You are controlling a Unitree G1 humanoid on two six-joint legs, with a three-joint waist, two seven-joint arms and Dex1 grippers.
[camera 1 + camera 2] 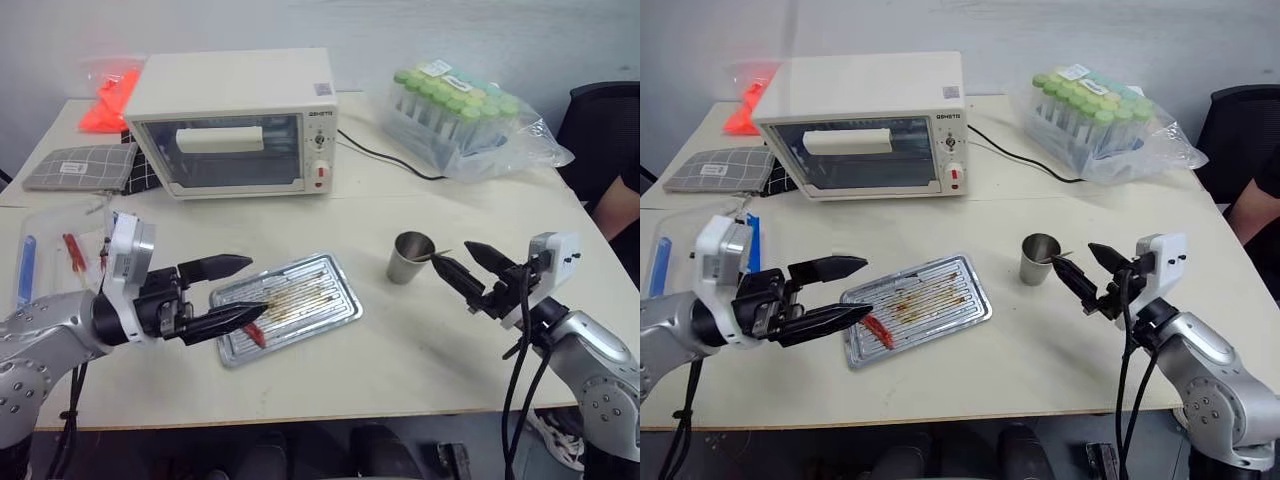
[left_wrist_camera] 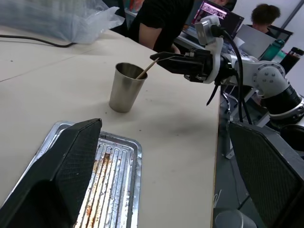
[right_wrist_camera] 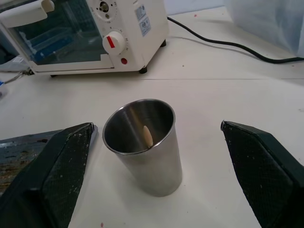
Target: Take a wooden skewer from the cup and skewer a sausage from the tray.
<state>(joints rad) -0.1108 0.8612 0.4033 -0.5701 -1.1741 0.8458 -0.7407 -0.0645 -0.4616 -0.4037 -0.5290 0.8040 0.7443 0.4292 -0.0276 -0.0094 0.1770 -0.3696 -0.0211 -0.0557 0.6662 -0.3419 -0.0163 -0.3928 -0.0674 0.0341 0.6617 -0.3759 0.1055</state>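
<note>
The left gripper (image 1: pixel 835 292), black fingers spread and empty, hovers at the left end of the flat ribbed silver tray (image 1: pixel 930 300), where the small glossy red sausage (image 1: pixel 878 331) lies. Further right, the dull steel cup (image 3: pixel 145 146) holds the pale wooden skewer (image 3: pixel 147 136) — not yet taken. The right gripper (image 1: pixel 466 264), fingers apart, faces the cup; next, I judge, it must pinch the thin stick's protruding end.

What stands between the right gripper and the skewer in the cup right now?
Nothing visible. The right gripper is open beside the cup, and the wooden skewer leans against the rim on the gripper's side, with only bare table between.
</note>
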